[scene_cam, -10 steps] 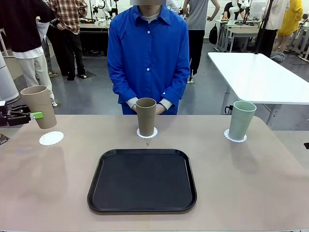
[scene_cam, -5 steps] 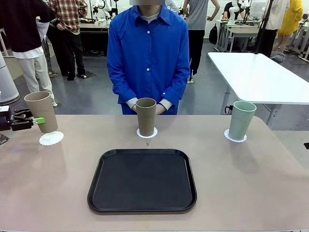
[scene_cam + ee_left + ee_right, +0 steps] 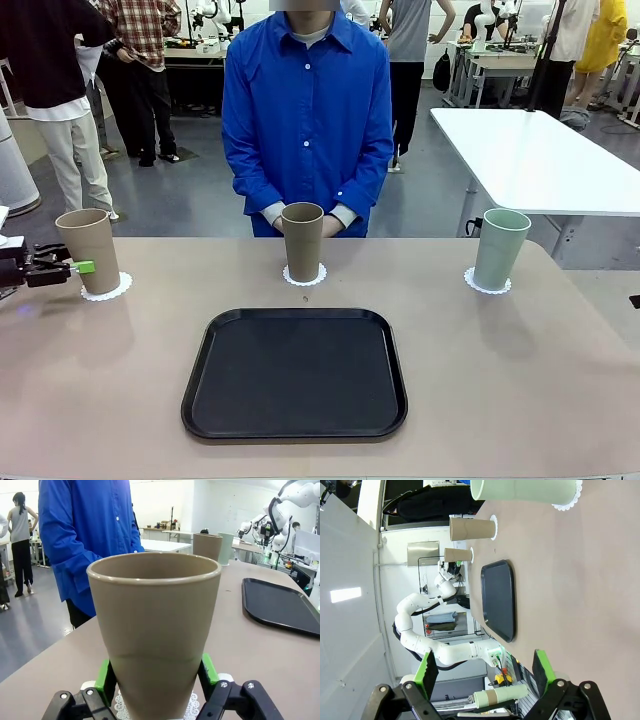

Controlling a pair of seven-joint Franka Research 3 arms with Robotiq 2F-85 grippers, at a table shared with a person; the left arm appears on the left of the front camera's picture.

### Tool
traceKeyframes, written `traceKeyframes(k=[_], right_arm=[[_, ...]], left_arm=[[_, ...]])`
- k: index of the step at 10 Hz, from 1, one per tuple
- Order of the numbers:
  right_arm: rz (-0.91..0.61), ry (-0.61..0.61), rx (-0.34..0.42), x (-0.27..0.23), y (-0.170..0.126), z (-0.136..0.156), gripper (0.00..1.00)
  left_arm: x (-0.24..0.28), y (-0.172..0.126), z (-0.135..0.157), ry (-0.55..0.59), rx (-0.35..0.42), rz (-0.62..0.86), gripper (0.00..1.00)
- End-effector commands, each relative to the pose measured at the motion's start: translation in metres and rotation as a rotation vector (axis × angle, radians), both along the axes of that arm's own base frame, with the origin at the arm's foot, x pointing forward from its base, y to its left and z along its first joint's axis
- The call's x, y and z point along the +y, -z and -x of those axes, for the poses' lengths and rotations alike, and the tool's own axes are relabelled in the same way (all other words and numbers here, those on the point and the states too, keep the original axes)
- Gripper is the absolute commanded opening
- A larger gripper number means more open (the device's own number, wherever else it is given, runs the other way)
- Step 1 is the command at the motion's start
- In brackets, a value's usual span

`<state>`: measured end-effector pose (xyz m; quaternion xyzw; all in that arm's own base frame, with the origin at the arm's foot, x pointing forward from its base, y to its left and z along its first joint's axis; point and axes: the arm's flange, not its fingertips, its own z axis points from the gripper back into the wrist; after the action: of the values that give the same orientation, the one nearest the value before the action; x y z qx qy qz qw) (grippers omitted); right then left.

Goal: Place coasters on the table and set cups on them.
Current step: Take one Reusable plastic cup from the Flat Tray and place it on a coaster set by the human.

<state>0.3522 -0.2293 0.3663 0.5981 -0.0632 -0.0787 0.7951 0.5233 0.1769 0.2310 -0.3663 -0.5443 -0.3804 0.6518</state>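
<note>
Beige-pink and matte, the worktop (image 3: pixel 520 400) is seen across the front view, with a person in a blue shirt (image 3: pixel 306 110) standing at its far edge and a white rectangular table (image 3: pixel 540 160) behind to the right. A black rounded tray (image 3: pixel 295 373) is set at the middle of the worktop.

Three scalloped white coasters are laid along the far half of the worktop, each bearing an upright cup. At the left, a tan-brown cup (image 3: pixel 88 250) is seated on the left coaster (image 3: pixel 108 289). In the middle, just in front of the person, a second tan-brown cup (image 3: pixel 302 241) is placed on the middle coaster (image 3: pixel 304 275). At the right, the mint green cup (image 3: pixel 499 248) is stood on the right coaster (image 3: pixel 486 285).

The left claw (image 3: pixel 82 267) is pressed onto the lower part of the left tan-brown cup, pinching it between the green pads (image 3: pixel 104 677); in the left wrist view the lacy edge of the coaster is seen under the cup's base.

The right claw (image 3: pixel 485 672) is seen in the right wrist view with its fingers spread wide and nothing between them, held well apart from the mint green cup.
</note>
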Motion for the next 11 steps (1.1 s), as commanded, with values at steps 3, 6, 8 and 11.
traceKeyframes(k=[3, 6, 8, 11], right_arm=[[-0.006, -0.003, -0.003, 0.0, -0.001, 0.0, 1.0], [-0.006, -0.003, -0.003, 0.0, -0.001, 0.0, 1.0], [-0.006, -0.003, -0.003, 0.0, -0.001, 0.0, 1.0], [-0.006, -0.003, -0.003, 0.0, -0.001, 0.0, 1.0]], left_arm=[[0.003, 0.0, -0.001, 0.067, -0.042, 0.043, 0.83], [-0.002, 0.005, -0.001, 0.106, -0.026, 0.059, 0.83], [-0.002, 0.007, -0.001, 0.123, -0.034, 0.059, 0.83], [-0.003, 0.009, -0.002, 0.135, -0.037, 0.057, 0.83]])
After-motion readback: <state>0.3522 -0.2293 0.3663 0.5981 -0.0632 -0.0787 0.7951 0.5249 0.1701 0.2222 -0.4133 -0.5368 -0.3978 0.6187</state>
